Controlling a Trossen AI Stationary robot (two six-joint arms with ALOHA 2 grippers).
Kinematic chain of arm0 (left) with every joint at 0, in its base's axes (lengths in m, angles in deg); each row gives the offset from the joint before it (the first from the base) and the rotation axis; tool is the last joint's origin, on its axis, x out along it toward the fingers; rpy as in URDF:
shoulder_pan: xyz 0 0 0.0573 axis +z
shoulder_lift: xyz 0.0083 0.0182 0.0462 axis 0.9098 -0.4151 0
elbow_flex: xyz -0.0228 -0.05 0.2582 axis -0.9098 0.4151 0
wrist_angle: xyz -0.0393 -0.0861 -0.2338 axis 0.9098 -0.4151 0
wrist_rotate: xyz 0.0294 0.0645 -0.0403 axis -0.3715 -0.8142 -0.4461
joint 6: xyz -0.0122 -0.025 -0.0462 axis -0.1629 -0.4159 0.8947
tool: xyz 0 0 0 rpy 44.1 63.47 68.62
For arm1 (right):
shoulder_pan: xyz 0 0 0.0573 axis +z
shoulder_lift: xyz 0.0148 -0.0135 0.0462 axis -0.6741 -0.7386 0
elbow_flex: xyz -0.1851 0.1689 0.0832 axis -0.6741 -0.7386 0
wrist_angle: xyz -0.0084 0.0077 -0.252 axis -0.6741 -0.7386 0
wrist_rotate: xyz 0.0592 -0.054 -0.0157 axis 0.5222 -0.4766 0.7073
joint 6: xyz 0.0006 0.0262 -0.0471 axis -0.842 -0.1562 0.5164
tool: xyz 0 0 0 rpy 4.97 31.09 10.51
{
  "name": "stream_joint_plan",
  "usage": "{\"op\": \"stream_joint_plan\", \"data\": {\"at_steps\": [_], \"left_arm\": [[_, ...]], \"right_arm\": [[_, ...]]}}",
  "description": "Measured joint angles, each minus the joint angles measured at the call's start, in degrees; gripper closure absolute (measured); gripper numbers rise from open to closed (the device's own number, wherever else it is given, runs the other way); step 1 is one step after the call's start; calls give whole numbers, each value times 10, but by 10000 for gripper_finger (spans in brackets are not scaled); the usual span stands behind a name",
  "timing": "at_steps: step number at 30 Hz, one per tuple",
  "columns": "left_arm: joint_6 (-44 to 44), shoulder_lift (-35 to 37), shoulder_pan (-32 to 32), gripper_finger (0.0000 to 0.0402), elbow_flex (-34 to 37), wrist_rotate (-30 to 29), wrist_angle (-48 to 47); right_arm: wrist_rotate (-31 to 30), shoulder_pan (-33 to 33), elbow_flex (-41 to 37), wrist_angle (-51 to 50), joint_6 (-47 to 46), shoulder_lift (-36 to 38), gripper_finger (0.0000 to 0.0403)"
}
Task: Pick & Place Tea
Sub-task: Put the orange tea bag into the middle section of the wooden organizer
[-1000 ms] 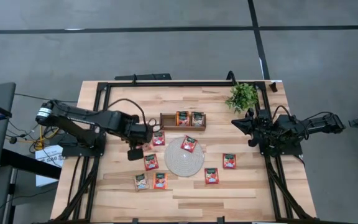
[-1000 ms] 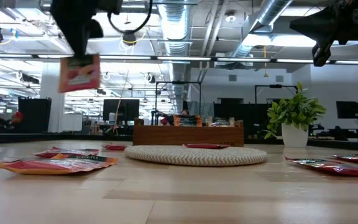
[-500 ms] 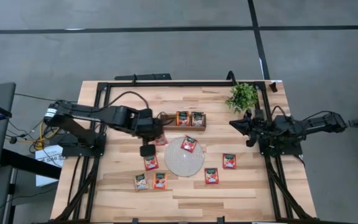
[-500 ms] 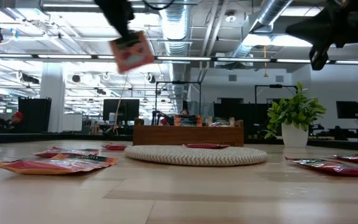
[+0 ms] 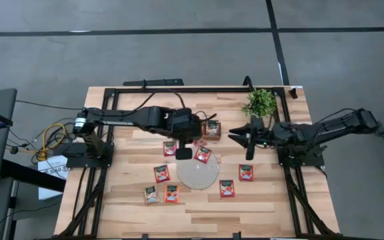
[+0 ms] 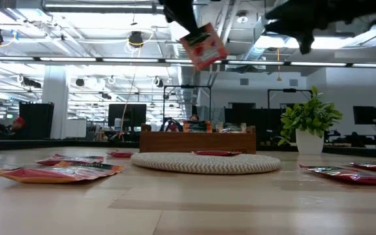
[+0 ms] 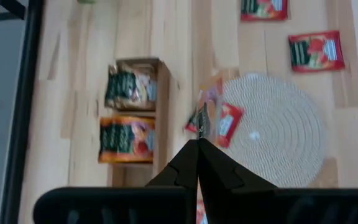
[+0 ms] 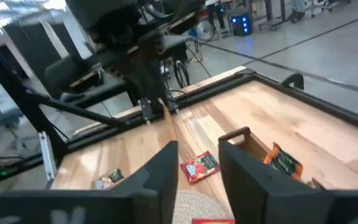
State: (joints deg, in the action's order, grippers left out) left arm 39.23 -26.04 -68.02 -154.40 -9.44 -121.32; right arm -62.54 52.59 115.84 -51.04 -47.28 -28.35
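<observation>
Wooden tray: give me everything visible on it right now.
The wooden tray is a low brown box with dividers, lying flat on the table beyond the round mat. The left wrist view shows two sachets in neighbouring compartments. The left gripper, shut on a sachet, hangs above its near edge and hides part of it from above. Nothing grips the tray.

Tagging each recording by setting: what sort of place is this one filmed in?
Probably an open-plan lab or workshop. The low view shows exposed ceiling ducts and desks with monitors behind the wooden table; the right wrist view shows polished concrete floor.
</observation>
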Motion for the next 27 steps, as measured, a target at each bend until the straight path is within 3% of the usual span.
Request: {"op": "stream_joint_plan", "data": {"at_steps": [7,16,27], "left_arm": [[-3,-17,3,401,-30,-11,3],[-13,-17,3,401,-31,-39,2],[-23,-17,4,401,-31,-44,-1]], "right_arm": [[14,-30,82,-14,18,-102,253],[135,-73,153,-27,21,-184,220],[180,-85,198,-35,35,-247,218]]}}
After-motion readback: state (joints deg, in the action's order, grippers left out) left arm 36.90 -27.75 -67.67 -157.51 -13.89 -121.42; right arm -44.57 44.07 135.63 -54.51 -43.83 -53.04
